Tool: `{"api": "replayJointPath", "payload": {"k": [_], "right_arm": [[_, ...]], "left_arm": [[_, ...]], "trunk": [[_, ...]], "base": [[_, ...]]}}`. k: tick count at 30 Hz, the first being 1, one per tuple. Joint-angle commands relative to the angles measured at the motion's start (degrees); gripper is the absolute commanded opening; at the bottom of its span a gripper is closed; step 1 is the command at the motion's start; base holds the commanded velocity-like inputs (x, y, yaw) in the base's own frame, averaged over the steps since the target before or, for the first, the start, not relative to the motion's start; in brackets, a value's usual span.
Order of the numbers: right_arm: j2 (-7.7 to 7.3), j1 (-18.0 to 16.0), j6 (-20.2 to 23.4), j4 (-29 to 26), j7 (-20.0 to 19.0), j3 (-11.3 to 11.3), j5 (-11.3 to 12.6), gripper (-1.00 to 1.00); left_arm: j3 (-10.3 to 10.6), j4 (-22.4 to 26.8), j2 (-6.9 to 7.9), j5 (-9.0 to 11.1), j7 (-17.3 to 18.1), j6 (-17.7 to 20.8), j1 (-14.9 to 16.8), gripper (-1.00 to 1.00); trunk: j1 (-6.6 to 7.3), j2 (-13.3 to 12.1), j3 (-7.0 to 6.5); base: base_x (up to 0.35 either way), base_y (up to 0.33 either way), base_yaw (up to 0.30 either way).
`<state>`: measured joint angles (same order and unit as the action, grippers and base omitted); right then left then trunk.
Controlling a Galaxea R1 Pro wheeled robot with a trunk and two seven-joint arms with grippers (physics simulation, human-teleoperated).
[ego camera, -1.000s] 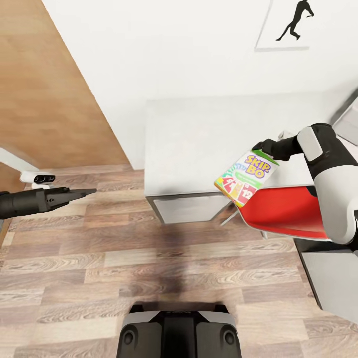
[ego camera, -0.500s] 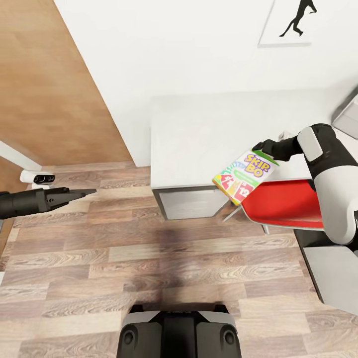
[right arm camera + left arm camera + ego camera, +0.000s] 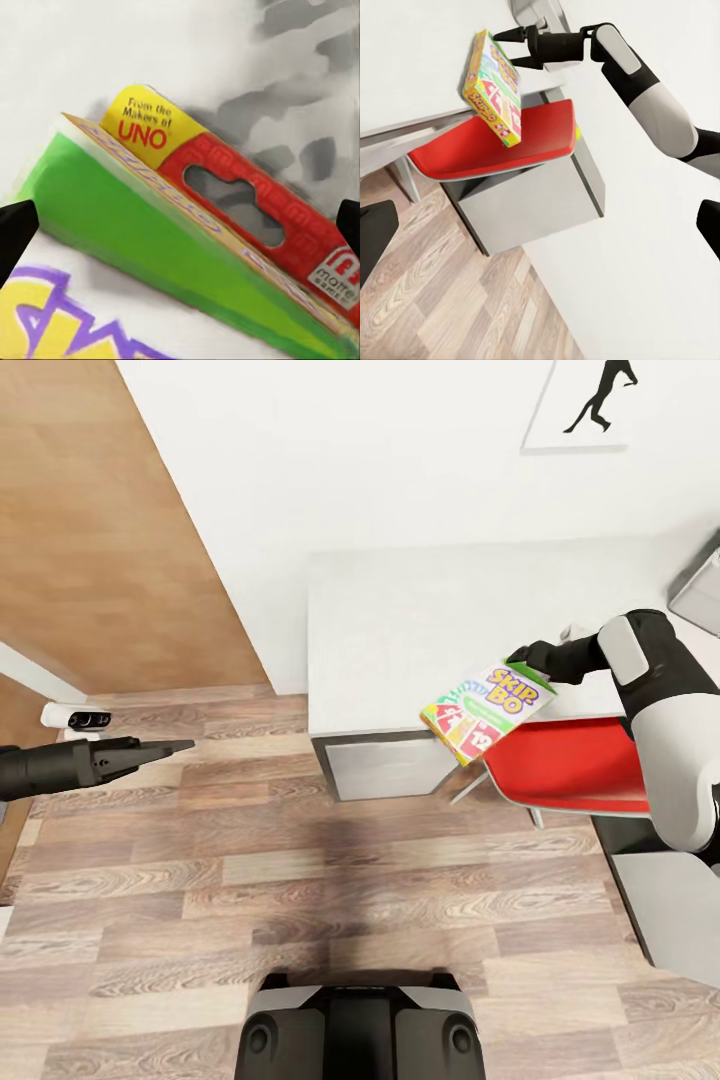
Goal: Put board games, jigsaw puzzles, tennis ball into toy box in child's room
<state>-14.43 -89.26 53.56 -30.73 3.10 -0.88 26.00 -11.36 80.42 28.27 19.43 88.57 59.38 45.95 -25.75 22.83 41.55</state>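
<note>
My right gripper (image 3: 524,657) is open at the top edge of the green, yellow and red Skip-Bo board game (image 3: 487,711). The box hangs tilted over the front edge of the white table (image 3: 400,615), above a red chair (image 3: 565,768). The left wrist view shows the same box (image 3: 493,86) beside the right gripper's open fingers (image 3: 520,34). Its green side and red hang tab (image 3: 247,199) appear close up in the right wrist view. My left gripper (image 3: 180,746) is held out over the floor far to the left, open and holding nothing. A light grey sloping corner at the table's right end looks like the toy box (image 3: 703,592).
The red chair is tucked under the table beside a white drawer unit (image 3: 375,768). A grey cabinet (image 3: 670,905) stands at the right. A wooden door (image 3: 100,540) fills the left, and a white wall with a framed picture (image 3: 600,405) is behind the table. Wood floor (image 3: 330,880) lies ahead.
The whole picture has shifted slightly, so the camera has moved. The Skip-Bo box beside my right gripper has swung up to a flatter tilt. The left arm holds its pose.
</note>
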Motion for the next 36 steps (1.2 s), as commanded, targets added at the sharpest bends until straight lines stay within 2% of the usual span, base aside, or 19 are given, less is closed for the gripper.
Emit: {"api": "replayJointPath", "payload": {"k": [1, 7, 15, 31, 36], "right_arm": [[0.01, 0.0, 0.2, 0.0, 0.3, -0.1, 0.4, 1.0], [0.08, -0.1, 0.2, -0.1, 0.4, -0.2, 0.3, 1.0], [0.1, -0.1, 0.1, -0.1, 0.4, -2.5, 0.3, 1.0], [0.07, -0.3, 0.5, -0.4, 0.4, -3.2, 0.4, 1.0], [-0.01, -0.3, 2.0, -1.4, 0.3, -4.7, 0.8, 1.0]], "left_arm": [[0.0, 0.0, 0.03, 0.0, 0.2, 0.6, 0.0, 1.0], [0.0, 0.0, 0.03, 0.0, 0.2, 0.6, 0.0, 1.0], [0.0, 0.0, 0.03, 0.0, 0.2, 0.6, 0.0, 1.0], [0.0, 0.0, 0.03, 0.0, 0.2, 0.6, 0.0, 1.0], [-0.1, 0.0, 0.1, 0.0, 0.2, 0.6, 0.0, 1.0]], "trunk": [[-0.03, 0.1, 0.01], [-0.03, 0.1, -0.41], [-0.03, 0.1, -1.03], [-0.03, 0.1, -2.3], [-0.03, 0.1, -2.7]], "base": [[-0.003, 0.009, -0.109], [-0.001, 0.003, -0.152], [0.0, 0.0, -0.177], [0.0, 0.0, -0.179], [0.0, 0.0, -0.179]]}}
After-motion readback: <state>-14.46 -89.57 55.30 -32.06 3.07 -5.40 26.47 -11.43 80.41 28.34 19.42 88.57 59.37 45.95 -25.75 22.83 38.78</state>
